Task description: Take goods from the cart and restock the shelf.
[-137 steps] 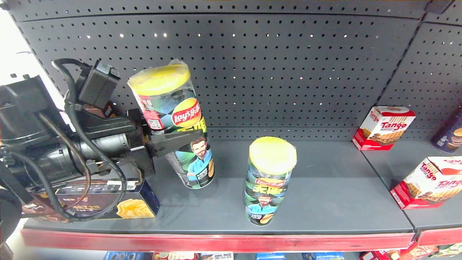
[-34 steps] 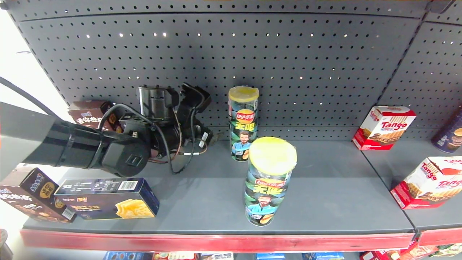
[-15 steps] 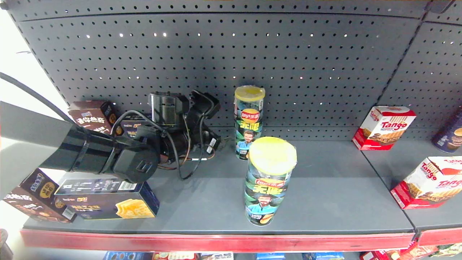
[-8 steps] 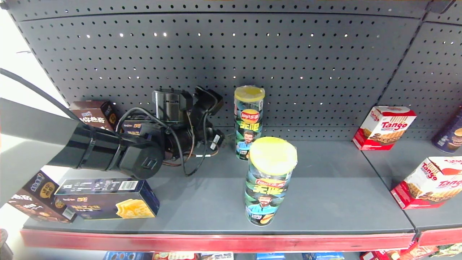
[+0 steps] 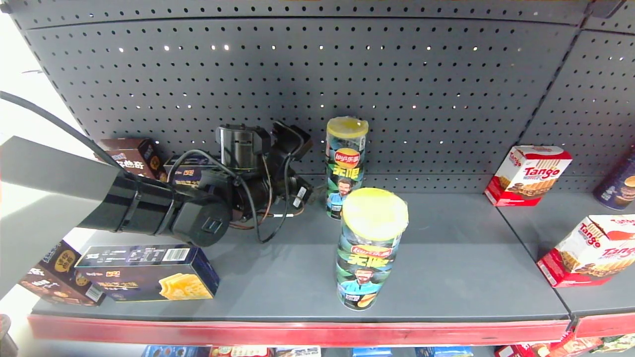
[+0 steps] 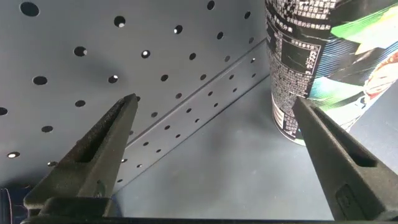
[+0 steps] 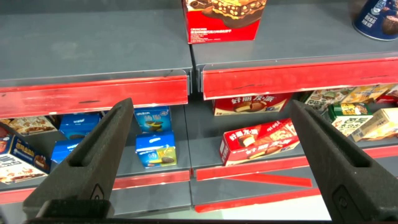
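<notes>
The back chip can (image 5: 346,166) stands upright on the shelf (image 5: 446,267), close against the pegboard wall (image 5: 397,89). It has a yellow lid. A second chip can (image 5: 372,248) of the same kind stands upright at its 6 o'clock, nearer the shelf's red front edge and apart from it.

The left claw (image 6: 214,102) is at the back can's 9 o'clock, low over the shelf and pointed at the pegboard wall. Its jaws are spread wide and grip nothing. In the left wrist view one fingertip lies across the foot of the can; whether they touch cannot be told. The left arm (image 5: 149,215) runs in from 8 o'clock.

A dark blue box (image 5: 149,272) lies flat at the front can's 9 o'clock, with a brown box (image 5: 49,272) beside it at the shelf's end. Another brown box (image 5: 131,156) leans at the back, past the arm. Two red-and-white wafer boxes (image 5: 528,174) (image 5: 590,250) sit on the next shelf section, at 3 o'clock.

The right claw (image 7: 211,106) is also wide open and empty. It faces lower shelves with red edge strips, which carry a red box (image 7: 225,18), blue packets (image 7: 155,149) and red cartons (image 7: 258,143).
</notes>
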`<state>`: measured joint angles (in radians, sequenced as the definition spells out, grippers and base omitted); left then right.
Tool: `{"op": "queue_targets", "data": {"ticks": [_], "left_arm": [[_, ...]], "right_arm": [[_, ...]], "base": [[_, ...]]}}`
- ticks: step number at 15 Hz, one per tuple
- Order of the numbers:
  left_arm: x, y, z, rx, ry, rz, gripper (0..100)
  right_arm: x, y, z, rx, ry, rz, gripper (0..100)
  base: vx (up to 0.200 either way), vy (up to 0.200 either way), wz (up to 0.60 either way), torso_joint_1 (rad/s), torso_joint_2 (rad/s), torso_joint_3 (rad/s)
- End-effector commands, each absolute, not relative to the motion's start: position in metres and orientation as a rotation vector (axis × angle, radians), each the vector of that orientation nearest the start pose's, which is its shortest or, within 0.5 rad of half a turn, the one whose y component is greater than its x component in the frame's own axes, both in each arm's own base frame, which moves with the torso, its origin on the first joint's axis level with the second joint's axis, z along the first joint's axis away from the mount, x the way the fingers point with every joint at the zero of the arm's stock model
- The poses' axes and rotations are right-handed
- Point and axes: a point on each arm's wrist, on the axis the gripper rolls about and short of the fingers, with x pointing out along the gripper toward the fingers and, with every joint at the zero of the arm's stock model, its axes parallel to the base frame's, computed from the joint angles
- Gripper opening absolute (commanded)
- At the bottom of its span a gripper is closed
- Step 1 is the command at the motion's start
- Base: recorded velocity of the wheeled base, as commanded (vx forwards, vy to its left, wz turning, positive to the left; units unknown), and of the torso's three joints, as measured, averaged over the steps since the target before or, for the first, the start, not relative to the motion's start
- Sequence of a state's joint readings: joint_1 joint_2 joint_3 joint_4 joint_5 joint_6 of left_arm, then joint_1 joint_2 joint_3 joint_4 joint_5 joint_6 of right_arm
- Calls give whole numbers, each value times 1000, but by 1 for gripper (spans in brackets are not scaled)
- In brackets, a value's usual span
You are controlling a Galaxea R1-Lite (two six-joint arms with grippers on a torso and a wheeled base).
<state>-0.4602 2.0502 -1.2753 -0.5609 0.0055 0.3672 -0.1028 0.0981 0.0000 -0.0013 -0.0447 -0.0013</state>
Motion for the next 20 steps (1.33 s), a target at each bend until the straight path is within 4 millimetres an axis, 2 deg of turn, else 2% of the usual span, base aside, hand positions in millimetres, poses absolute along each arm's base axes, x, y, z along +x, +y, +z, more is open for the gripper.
{"op": "queue_targets", "data": {"ticks": [1, 15, 18, 19, 20], "left_arm": [[372, -185, 176, 404, 123, -487, 100], [370, -184, 174, 383, 130, -484, 100], [349, -176, 203, 317, 70, -483, 100], [332, -170, 222, 280, 39, -480, 100], [324, -167, 228, 267, 28, -476, 100]], "right_arm": [[-15, 1, 78, 1, 98, -147, 100], [-15, 1, 78, 1, 98, -147, 100], [-15, 1, 78, 1, 97, -147, 100], [-15, 1, 78, 1, 98, -147, 100], [-15, 1, 78, 1, 98, -147, 100]], "base": [[0, 0, 0, 0, 0, 0], [0, 0, 0, 0, 0, 0], [0, 0, 0, 0, 0, 0], [0, 0, 0, 0, 0, 0], [0, 0, 0, 0, 0, 0]]}}
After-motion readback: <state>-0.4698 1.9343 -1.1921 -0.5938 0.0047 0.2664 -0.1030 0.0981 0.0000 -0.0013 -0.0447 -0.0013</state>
